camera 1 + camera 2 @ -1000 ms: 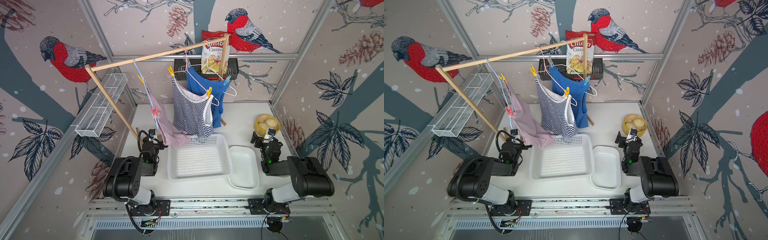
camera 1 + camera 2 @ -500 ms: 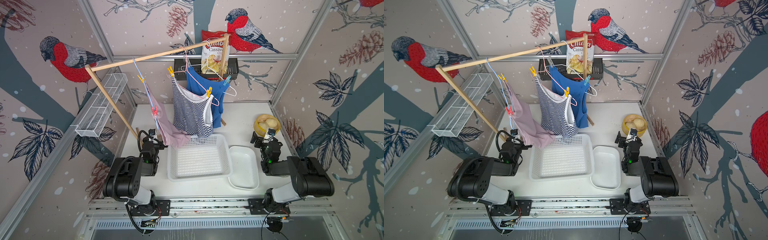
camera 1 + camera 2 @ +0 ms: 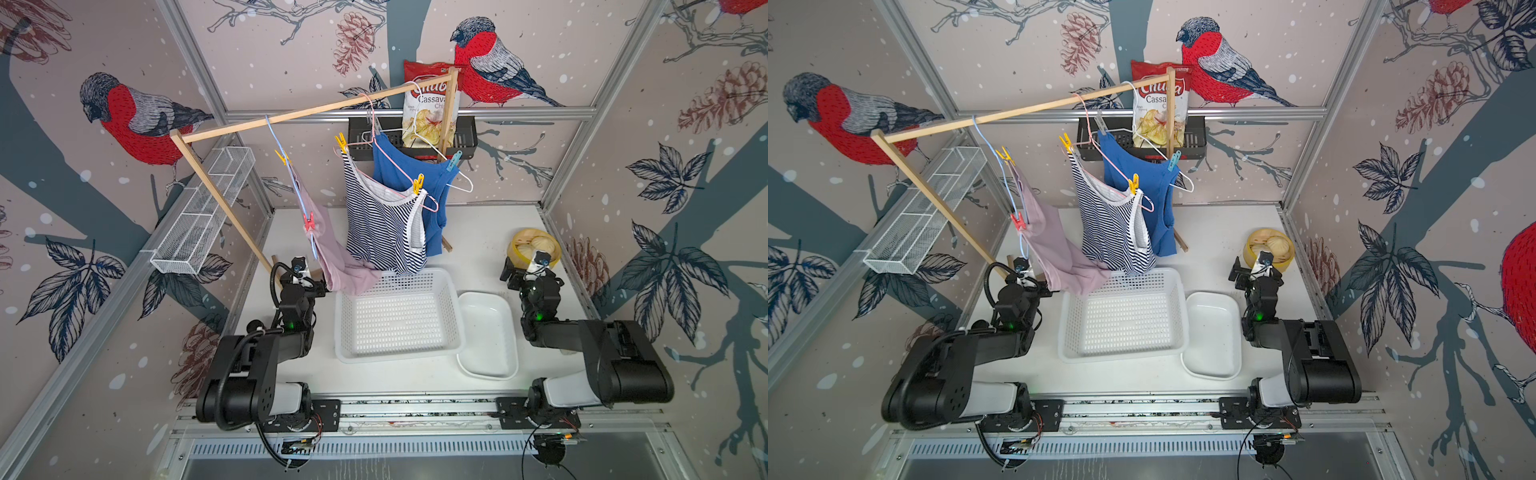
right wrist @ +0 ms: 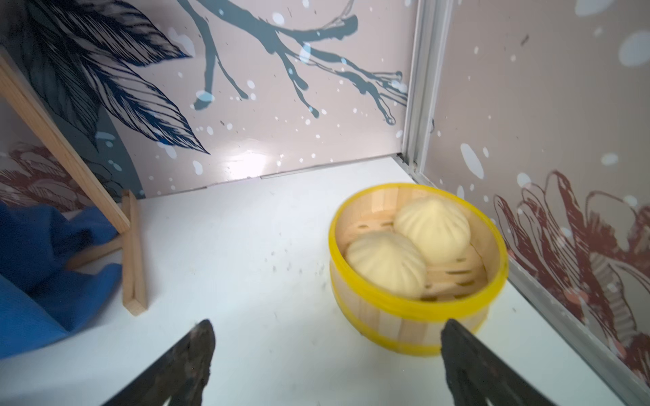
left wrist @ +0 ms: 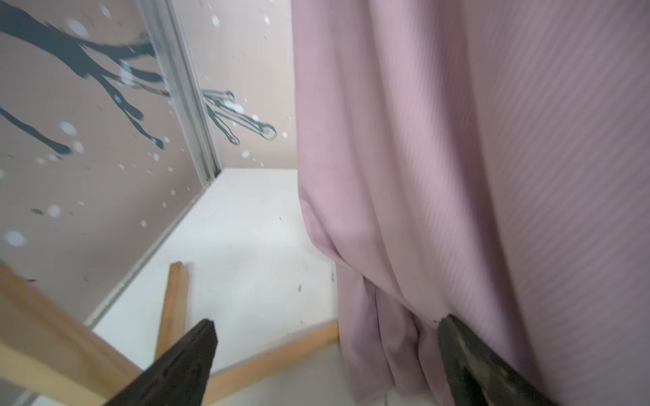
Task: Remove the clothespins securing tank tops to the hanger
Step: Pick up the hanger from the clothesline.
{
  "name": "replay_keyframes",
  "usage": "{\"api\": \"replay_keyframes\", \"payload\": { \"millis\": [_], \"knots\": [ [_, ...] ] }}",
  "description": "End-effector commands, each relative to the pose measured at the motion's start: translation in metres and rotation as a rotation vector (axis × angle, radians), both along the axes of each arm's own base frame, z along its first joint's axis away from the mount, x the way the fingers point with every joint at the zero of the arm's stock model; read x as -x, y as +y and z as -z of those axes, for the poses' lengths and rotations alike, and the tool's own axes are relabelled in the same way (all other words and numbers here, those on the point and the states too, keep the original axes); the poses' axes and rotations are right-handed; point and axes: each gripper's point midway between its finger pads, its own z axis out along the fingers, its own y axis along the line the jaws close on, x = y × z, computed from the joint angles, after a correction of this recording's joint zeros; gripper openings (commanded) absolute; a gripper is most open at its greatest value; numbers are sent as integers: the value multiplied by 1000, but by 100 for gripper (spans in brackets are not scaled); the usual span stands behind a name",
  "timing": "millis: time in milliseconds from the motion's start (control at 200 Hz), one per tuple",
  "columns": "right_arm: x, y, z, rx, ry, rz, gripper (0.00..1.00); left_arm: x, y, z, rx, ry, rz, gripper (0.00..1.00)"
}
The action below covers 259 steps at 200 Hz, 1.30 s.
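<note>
**A:** White tabletop, bird-printed walls on every side, and a pale wooden clothes rail slanting across. How far along are we?

**B:** Right at the start, I'd say. Every pin I can find is on its hanger. At the left, the left gripper sits low by the rail's foot. Its jaws are wide apart and empty, and one finger is right against the hem of the pale mauve-pink tank top.

**A:** What is holding that top?

**B:** A yellow plastic clothespin holds it high on the wire, and a red plastic clothespin holds it lower down. Next along is the navy-and-white striped tank top, with a yellow pin at each shoulder. Behind it hangs the plain bright blue tank top, held by a light blue-teal clothespin.

**A:** And the right side?

**B:** The right gripper is down near the table, jaws spread with nothing between them. It faces a yellow-rimmed bamboo steamer with two buns in it, well away from the clothes.

**A:** What's the next move?

**B:** Probably the left arm should climb to the red pin, which is nearest. It would need to squeeze the pin's tail ends to spread the clamp, then draw the pin off. The cloth hangs slack, so it may slip. The white perforated plastic basket sits below it.
</note>
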Motion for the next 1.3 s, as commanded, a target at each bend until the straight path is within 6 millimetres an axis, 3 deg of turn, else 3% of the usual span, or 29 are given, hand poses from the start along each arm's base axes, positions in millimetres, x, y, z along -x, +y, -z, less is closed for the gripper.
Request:
{"api": "replay_keyframes", "payload": {
  "millis": [0,255,405,525,830,1081,1176,1291],
  "knots": [
    [-5,-2,11,55,125,76,100,14,17,-10,68,-9,-127,97],
    [-13,22,5,-28,233,76,100,30,17,-25,241,18,-156,96],
    [-8,30,-7,-107,230,37,100,43,5,-56,405,-38,-85,95],
    [-5,42,-21,-174,208,-27,100,55,4,-75,437,5,-87,94],
    [19,75,-65,-277,127,-185,100,115,2,-163,535,-134,-31,92],
    [36,113,-90,-274,124,-310,100,163,-24,-271,476,-231,167,88],
    [43,124,-96,-269,124,-350,100,167,-35,-299,426,-189,226,88],
    [48,136,-100,-256,133,-396,100,153,-45,-299,382,-36,252,87]
  ]
}}
